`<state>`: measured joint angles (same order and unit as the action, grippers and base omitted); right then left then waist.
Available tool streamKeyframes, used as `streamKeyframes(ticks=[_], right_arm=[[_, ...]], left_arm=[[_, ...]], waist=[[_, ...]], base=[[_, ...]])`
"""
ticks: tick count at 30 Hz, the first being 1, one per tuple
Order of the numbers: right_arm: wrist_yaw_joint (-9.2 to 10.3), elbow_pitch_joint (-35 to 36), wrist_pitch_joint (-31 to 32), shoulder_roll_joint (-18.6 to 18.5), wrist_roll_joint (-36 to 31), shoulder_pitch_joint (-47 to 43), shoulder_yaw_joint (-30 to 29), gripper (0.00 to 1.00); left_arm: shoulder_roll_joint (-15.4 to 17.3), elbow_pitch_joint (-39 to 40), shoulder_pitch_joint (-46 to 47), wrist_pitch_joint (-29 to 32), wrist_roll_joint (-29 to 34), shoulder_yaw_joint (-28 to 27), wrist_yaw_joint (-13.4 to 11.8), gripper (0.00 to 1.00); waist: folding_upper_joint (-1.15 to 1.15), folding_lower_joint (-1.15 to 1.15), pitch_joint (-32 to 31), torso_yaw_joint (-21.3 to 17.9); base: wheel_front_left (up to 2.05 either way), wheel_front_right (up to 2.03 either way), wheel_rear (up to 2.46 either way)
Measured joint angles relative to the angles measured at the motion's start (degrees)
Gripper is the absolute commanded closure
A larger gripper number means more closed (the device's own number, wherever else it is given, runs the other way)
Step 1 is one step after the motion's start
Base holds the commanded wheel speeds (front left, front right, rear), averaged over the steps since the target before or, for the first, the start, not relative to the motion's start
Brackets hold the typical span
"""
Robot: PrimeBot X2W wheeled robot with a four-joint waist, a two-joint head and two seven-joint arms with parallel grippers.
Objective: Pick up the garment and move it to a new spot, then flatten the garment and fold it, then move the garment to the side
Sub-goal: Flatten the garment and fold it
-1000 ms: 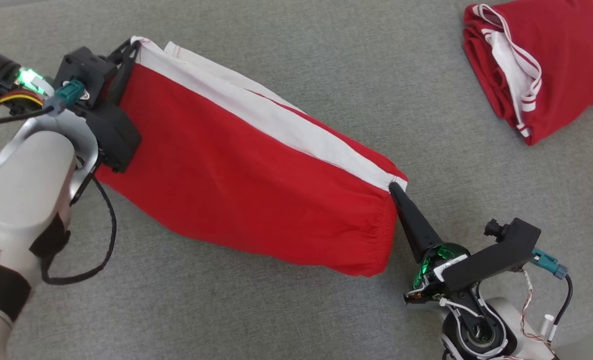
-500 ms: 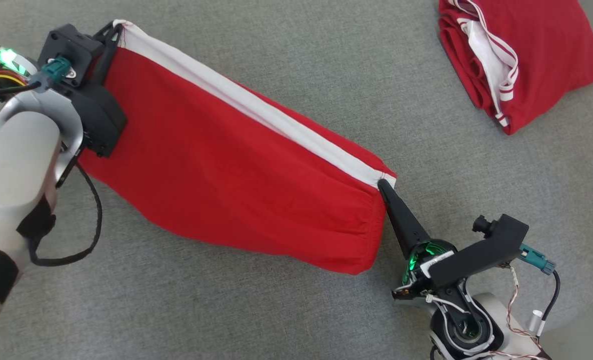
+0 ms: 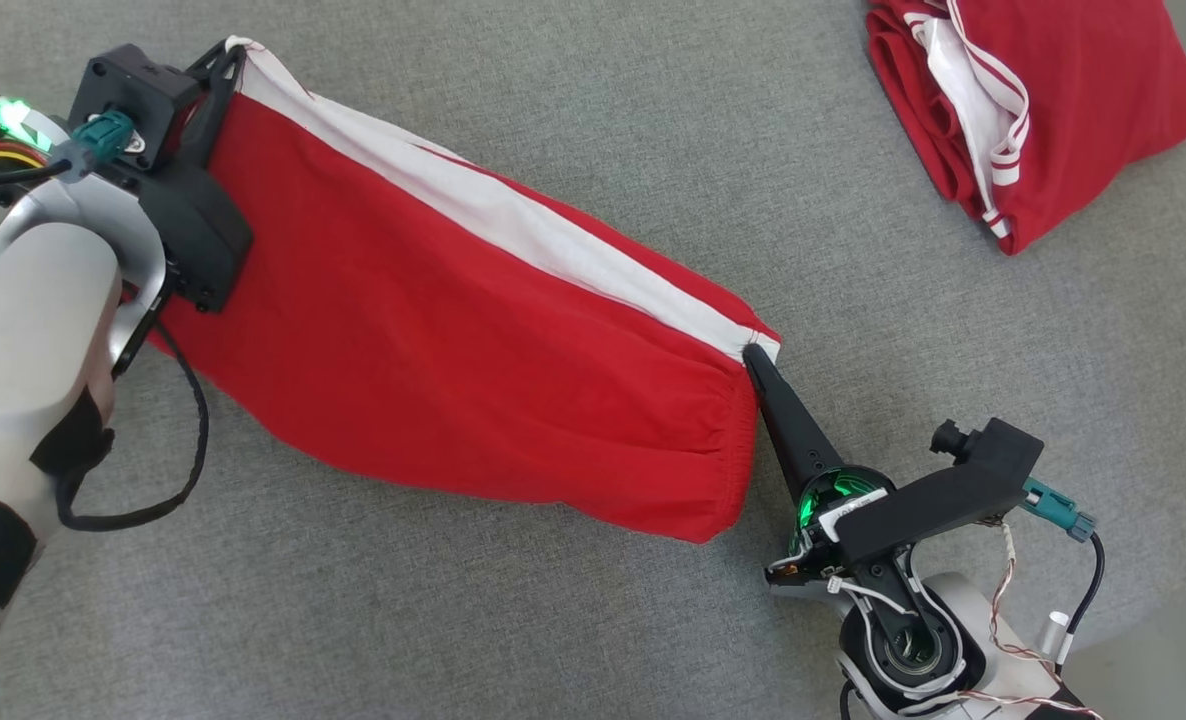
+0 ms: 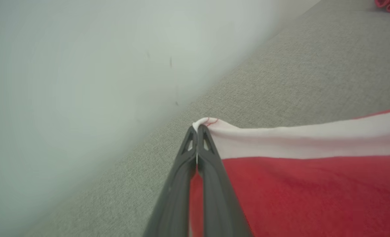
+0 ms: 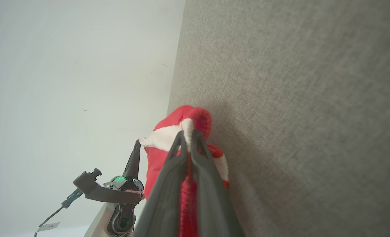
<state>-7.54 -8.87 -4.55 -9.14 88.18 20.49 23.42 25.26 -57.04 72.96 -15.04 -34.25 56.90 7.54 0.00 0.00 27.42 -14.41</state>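
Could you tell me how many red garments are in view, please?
2. The held garment stretches between the left gripper and the right gripper; the folded garment lies on the grey surface at the head view's upper right. None looks hidden.

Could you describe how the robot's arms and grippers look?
The left gripper and right gripper each have two long, tapering dark fingers with triangular cut-outs near the tips. Each wrist carries a black camera bracket, a green light, a teal connector and black cables. The left forearm is pale grey.
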Motion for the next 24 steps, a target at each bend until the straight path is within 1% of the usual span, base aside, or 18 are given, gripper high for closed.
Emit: streamKeyframes(ticks=[1,2,3,4,5,8,11,13,16,18,19,21,22,24], right_arm=[[0.0,-0.21,-0.03,-0.02,0.0,0.09,0.09,0.58],[0.0,-0.45,-0.25,-0.08,-0.01,0.14,0.15,0.21],[0.0,-0.7,-0.53,-0.11,-0.09,0.19,0.2,0.0],[0.0,-0.87,-1.07,-0.19,-0.45,0.24,0.21,0.0],[0.0,-1.11,-1.93,-0.27,-1.04,0.27,0.14,0.0],[-0.01,-1.85,-4.37,-1.38,-3.03,0.4,0.25,0.0],[-0.05,-3.76,-7.12,-3.27,-6.06,0.59,0.41,0.0],[-0.07,-5.33,-8.28,-4.33,-7.53,0.54,0.36,0.0],[-0.07,-8.44,-9.77,-5.72,-11.92,0.49,-0.42,0.0],[-0.02,-11.18,-10.22,-6.47,-16.06,0.4,-2.46,0.0],[-0.02,-12.49,-10.35,-6.66,-18.58,0.36,-3.9,0.0],[0.0,-14.43,-10.37,-6.02,-24.9,0.04,-10.26,0.0],[0.0,-14.9,-10.43,-5.79,-28.93,-0.06,-12.32,0.0],[0.0,-15.29,-10.44,-3.92,-35.83,-0.64,-17.81,0.0]], left_arm=[[0.09,0.15,-0.18,0.0,0.2,-0.27,0.0,1.0],[0.12,0.38,-0.35,0.0,0.33,-0.63,-0.01,1.0],[0.08,0.69,-0.64,0.0,0.38,-1.2,-0.24,0.86],[-0.04,1.01,-1.16,0.0,0.36,-1.89,-0.54,0.25],[-0.19,1.24,-1.84,0.0,0.15,-2.58,-0.62,0.0],[-0.46,3.1,-3.78,0.0,0.2,-5.16,-2.37,0.0],[-0.75,4.14,-6.63,0.0,-0.01,-7.65,-3.93,0.0],[-0.89,4.65,-8.55,0.0,-0.14,-9.22,-4.36,0.0],[-1.51,4.7,-11.2,0.0,-0.98,-11.68,-4.67,0.0],[-2.33,3.61,-13.21,0.0,-2.02,-12.9,-4.52,0.0],[-2.94,2.97,-14.2,0.0,-3.75,-14.17,-4.54,0.0],[-3.49,2.07,-14.95,0.0,-4.48,-14.54,-4.43,0.0],[-3.76,1.43,-15.17,0.0,-4.76,-14.82,-3.97,0.0],[-4.3,-0.02,-15.51,0.0,-5.16,-14.78,-3.49,0.0]], waist=[[0.0,0.0,-0.11,0.06],[0.0,0.0,-0.23,0.12],[0.0,0.0,-0.39,0.21],[0.0,0.0,-0.58,0.29],[0.0,0.0,-0.81,0.38],[0.0,0.0,-1.61,0.68],[0.0,0.0,-2.56,1.05],[0.0,0.0,-3.29,1.3],[0.0,0.0,-4.48,1.66],[0.0,0.0,-5.33,1.87],[0.0,0.0,-5.73,1.97],[0.01,0.0,-6.48,2.21],[0.01,0.0,-6.78,2.36],[0.0,0.0,-7.24,2.73]], base=[[0.0,0.0,0.0],[0.0,0.0,0.0],[0.0,0.0,0.0],[0.0,0.0,0.0],[0.0,0.0,0.0],[0.0,0.0,0.0],[0.0,0.0,0.0],[0.0,0.0,0.0],[0.0,0.0,0.0],[0.0,0.0,0.0],[0.0,0.0,0.0],[0.0,0.0,0.0],[0.0,0.0,0.0],[0.0,0.0,0.0]])
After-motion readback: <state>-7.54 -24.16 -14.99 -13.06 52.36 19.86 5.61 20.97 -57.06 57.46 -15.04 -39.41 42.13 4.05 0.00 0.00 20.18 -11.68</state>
